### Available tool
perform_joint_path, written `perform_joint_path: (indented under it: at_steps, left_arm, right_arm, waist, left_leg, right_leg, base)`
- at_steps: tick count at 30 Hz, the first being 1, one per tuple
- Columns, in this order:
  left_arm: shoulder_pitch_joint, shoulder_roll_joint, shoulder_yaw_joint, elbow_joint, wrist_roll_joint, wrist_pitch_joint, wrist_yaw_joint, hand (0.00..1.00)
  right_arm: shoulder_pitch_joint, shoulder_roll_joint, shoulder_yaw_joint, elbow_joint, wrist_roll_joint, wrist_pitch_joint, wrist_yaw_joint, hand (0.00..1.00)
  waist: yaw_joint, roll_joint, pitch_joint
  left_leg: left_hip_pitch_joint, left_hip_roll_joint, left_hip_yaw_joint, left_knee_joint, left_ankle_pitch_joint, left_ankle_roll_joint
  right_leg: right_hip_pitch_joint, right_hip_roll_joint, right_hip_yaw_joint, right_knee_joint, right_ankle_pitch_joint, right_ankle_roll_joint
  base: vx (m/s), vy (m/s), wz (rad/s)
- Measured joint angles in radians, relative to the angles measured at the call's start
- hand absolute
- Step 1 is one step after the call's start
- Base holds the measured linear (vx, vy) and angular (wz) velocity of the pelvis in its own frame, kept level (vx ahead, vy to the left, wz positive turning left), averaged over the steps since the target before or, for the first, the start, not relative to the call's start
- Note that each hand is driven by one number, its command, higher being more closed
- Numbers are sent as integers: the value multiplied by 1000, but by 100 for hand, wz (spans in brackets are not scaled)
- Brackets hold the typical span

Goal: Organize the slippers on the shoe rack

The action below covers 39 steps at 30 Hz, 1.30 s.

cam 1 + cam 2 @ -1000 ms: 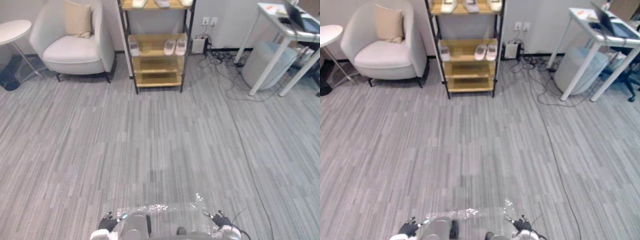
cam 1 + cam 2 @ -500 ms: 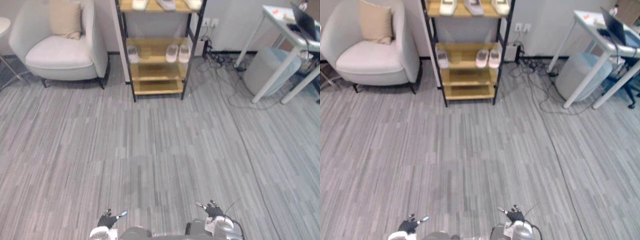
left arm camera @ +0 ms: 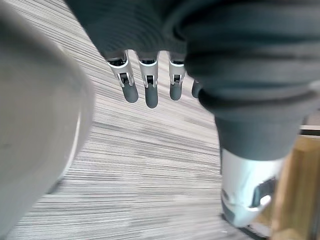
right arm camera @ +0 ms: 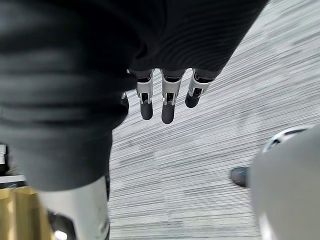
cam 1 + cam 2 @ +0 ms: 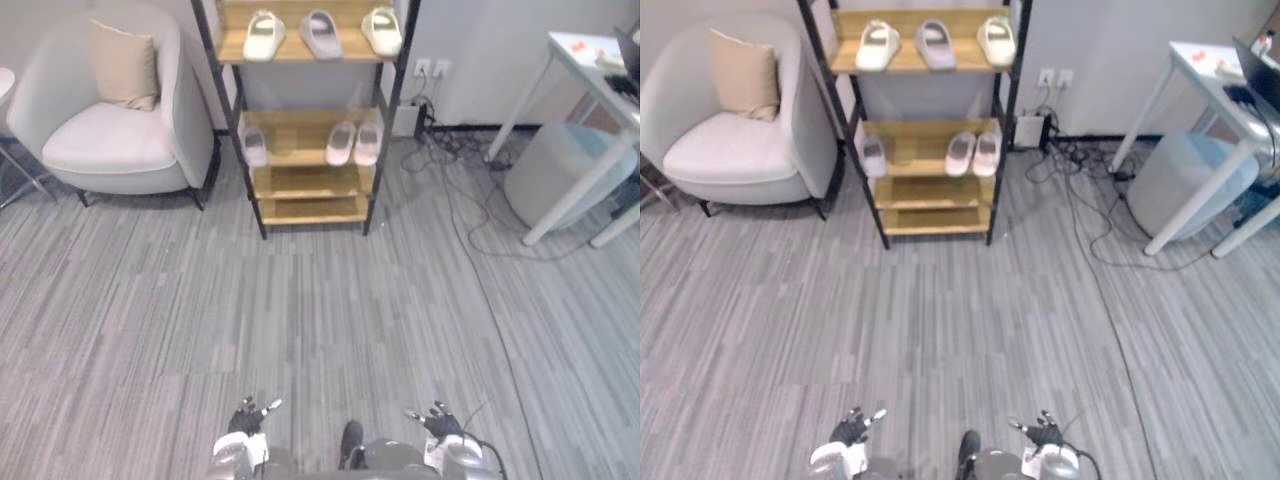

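A black-framed shoe rack (image 5: pixel 379 120) with wooden shelves stands against the far wall. Its top shelf holds a cream slipper (image 5: pixel 263 35), a grey slipper (image 5: pixel 322 33) and another cream slipper (image 5: pixel 382 30). On the middle shelf lie a single pale slipper (image 5: pixel 254 147) at the left and a pale pair (image 5: pixel 354 142) at the right. The two lower shelves (image 5: pixel 310 181) are bare. My left hand (image 5: pixel 247 420) and right hand (image 5: pixel 440 422) hang low at the near edge, far from the rack. Both are open and hold nothing, with straight fingers (image 3: pixel 150 95) (image 4: pixel 167 107) over the carpet.
A white armchair (image 5: pixel 110 140) with a beige cushion (image 5: pixel 122 75) stands left of the rack. To the right are a white table (image 5: pixel 590 70), a grey round stool (image 5: pixel 565 170) and cables (image 5: pixel 460 190) on the floor. Grey striped carpet (image 5: pixel 320 310) lies between me and the rack.
The whole picture has shifted, so the camera moved: the rack now sits lower and larger, and its top shelf with three slippers shows fully. Both hands stay low and open.
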State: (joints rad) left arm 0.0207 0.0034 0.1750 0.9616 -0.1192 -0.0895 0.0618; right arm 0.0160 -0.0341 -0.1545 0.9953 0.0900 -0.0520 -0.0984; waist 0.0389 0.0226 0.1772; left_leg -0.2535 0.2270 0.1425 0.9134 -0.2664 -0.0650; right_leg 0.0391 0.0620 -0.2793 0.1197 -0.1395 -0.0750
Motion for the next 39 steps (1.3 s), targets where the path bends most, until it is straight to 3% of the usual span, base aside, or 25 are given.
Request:
perform_joint_path:
  at_steps: [2, 3, 5, 6, 7, 8, 10, 11, 13, 14, 15, 17, 20, 22, 25, 26, 27, 29, 31, 33, 34, 35, 36, 37, 39]
  left_arm:
    - [-1, -3, -4, -9, -2, -12, 0, 0]
    - [-5, -1, -10, -9, -2, -13, 0, 0]
    - [-5, 3, -12, -5, -3, -13, 0, 0]
    - [0, 2, -13, -2, -3, -13, 0, 0]
    - [8, 1, -15, 17, -2, -13, 0, 0]
    - [4, 24, -12, 27, -1, -10, 0, 0]
    - [5, 42, -16, 30, 0, -10, -1, 0]
    - [4, 44, -22, 34, 1, -9, -1, 0]
    - [0, 59, -58, 51, 2, -5, -1, 0]
    - [2, 66, -78, 53, 2, 0, -1, 0]
    - [2, 67, -88, 54, 2, 5, -2, 0]
    - [-1, 60, -104, 63, 2, 9, -3, 0]
    - [-9, 56, -117, 71, 2, 9, -5, 0]
    - [-8, 52, -118, 73, 2, 9, -5, 0]
    - [-2, 61, -117, 74, 6, 9, -5, 0]
    - [4, 64, -111, 86, 11, 8, -3, 0]
    - [-2, 47, -106, 98, 11, 7, -4, 0]
    - [-10, 10, -82, 111, 27, 6, -8, 0]
    - [-13, 2, -72, 117, 43, 9, -8, 0]
    - [-13, -7, -52, 107, 48, 9, -9, 0]
    - [-19, -13, -24, 93, 48, 9, -8, 0]
    - [-12, -12, -4, 79, 45, 7, -6, 0]
    - [-11, -15, -4, 72, 44, 8, -6, 0]
    - [-9, -14, -7, 61, 41, 7, -6, 0]
    - [-9, -13, -11, 48, 38, 6, -7, 0]
  right_arm:
    - [-2, -1, -1, 2, 1, 1, 0, 0]
    - [-2, 2, -4, 4, 2, 2, -1, 0]
    - [-11, -5, -10, 14, 10, 2, -1, 0]
    - [-17, -5, -8, 21, 12, 2, -1, 0]
    - [-20, -6, -8, 24, 22, 1, 0, 0]
    - [-20, 15, -9, 38, 21, 1, 0, 0]
    - [-21, 48, -25, 43, 18, 2, 2, 0]
    - [-20, 57, -35, 44, 16, 3, 4, 0]
    - [-11, 65, -36, 44, -5, 3, 11, 0]
    - [-12, 65, -36, 38, -9, 2, 14, 0]
    - [-15, 64, -36, 36, -10, 2, 16, 0]
    - [-16, 62, -38, 19, -10, 1, 18, 0]
    - [-19, 58, -40, 19, -11, 0, 18, 0]
    - [-28, 51, -40, 19, -10, -4, 18, 0]
    - [-29, 50, -37, 26, -11, -7, 18, 0]
    - [-22, 42, -38, 28, -11, -7, 20, 0]
    - [-40, 27, -38, 37, -13, -6, 19, 0]
    - [-44, 5, -50, 49, -13, -6, 19, 0]
    - [-44, -6, -62, 57, -13, -1, 19, 0]
    - [-30, -6, -56, 55, -13, 2, 16, 0]
    - [-14, -7, -24, 35, -12, 1, 15, 0]
    - [-16, -6, -16, 26, -10, 1, 12, 0]
    - [-15, -3, -17, 27, -10, 2, 11, 0]
    - [-4, 2, -22, 26, -9, 1, 10, 0]
    - [-4, 9, -29, 24, -8, 2, 9, 0]
  waist:
    - [10, 1, 0]
    - [18, -7, 2]
    - [30, -15, -2]
    - [38, -10, -6]
    - [45, 7, -17]
    - [44, -23, -31]
    - [46, -60, -42]
    - [47, -61, -43]
    - [41, -66, -42]
    - [34, -70, -44]
    - [22, -71, -45]
    - [11, -62, -40]
    - [3, -61, -40]
    - [-6, -51, -36]
    - [-9, -67, -37]
    - [-18, -76, -40]
    - [-15, -39, -45]
    - [-30, -2, -47]
    - [-34, 11, -45]
    - [-33, 13, -42]
    - [-32, 16, -38]
    - [-20, 14, -30]
    - [-18, 17, -31]
    - [-18, 5, -30]
    - [-9, 6, -30]
  left_leg:
    - [-38, -50, 12, -228, 0, 8]
    - [-39, -111, -5, -434, 42, 4]
    - [-27, -190, -45, -718, 207, -6]
    - [-17, -199, -49, -761, 241, -10]
    - [-3, -196, -67, -780, 325, 26]
    - [-4, -228, -46, -737, 309, 67]
    - [-4, -255, -26, -662, 215, 93]
    - [17, -258, -19, -637, 173, 104]
    - [91, -275, -24, -633, 111, 119]
    - [129, -286, -28, -633, 86, 122]
    - [166, -292, -36, -636, 69, 124]
    - [287, -294, -70, -703, 53, 127]
    - [379, -263, -112, -750, 50, 120]
    - [409, -230, -134, -757, 36, 98]
    - [471, -205, -163, -757, -8, 26]
    - [505, -209, -189, -755, -30, 8]
    - [513, -172, -197, -748, -34, 5]
    - [500, -141, -218, -713, -14, -2]
    - [495, -122, -231, -664, 5, -29]
    - [433, -110, -231, -446, 29, -70]
    - [336, -93, -201, -215, 105, -72]
    - [252, -55, -139, -40, 46, -56]
    - [221, -42, -107, -12, 7, -36]
    - [168, -33, -57, -33, -44, -9]
    - [115, -45, -42, -160, -84, -2]
  right_leg:
    - [37, -13, 11, -28, -10, 24]
    - [51, -40, 16, -33, -25, 40]
    - [72, -76, 49, -40, -52, 71]
    - [81, -78, 62, -40, -59, 83]
    - [105, -76, 78, -36, -88, 110]
    - [106, -114, 92, -10, -120, 130]
    - [80, -157, 131, 104, -142, 166]
    - [44, -168, 155, 227, -144, 173]
    - [-55, -210, 160, 533, -94, 249]
    - [-101, -235, 156, 673, -89, 254]
    - [-132, -252, 142, 767, -94, 241]
    - [-198, -274, 62, 834, -138, 168]
    - [-256, -248, -29, 624, -170, 129]
    - [-293, -196, -32, 430, -132, 119]
    - [-311, -122, 9, 81, 113, 76]
    - [-296, -116, 37, 49, 248, 27]
    - [-289, -94, 15, 72, 244, 14]
    - [-274, -75, -16, 86, 178, 6]
    - [-238, -54, -35, 80, 147, -2]
    - [-160, -26, -39, 42, 116, -4]
    - [-104, -15, -36, 7, 95, -14]
    - [-52, -8, -29, -17, 80, -23]
    - [-33, -8, -31, -22, 76, -24]
    - [-9, -13, -28, -29, 74, -11]
    - [32, -22, -9, -47, 65, 2]
  base:
    - [356, 63, -7]
    - [407, 135, -3]
    - [465, 171, -23]
    - [488, 185, -52]
    - [554, 187, -38]
    - [685, 223, -29]
    - [613, 201, -11]
    - [507, 187, -13]
    - [489, 171, -3]
    - [406, 115, 16]
    - [398, 87, 29]
    - [594, 74, 38]
    - [484, -27, 42]
    - [346, -71, 42]
    - [561, -210, 40]
    - [407, -190, 25]
    - [458, -223, 35]
    - [412, -181, 26]
    - [380, -168, 27]
    - [315, -154, 25]
    - [324, -102, 0]
    - [318, -71, -8]
    - [291, -52, -18]
    - [182, -22, -15]
    - [231, 41, -24]
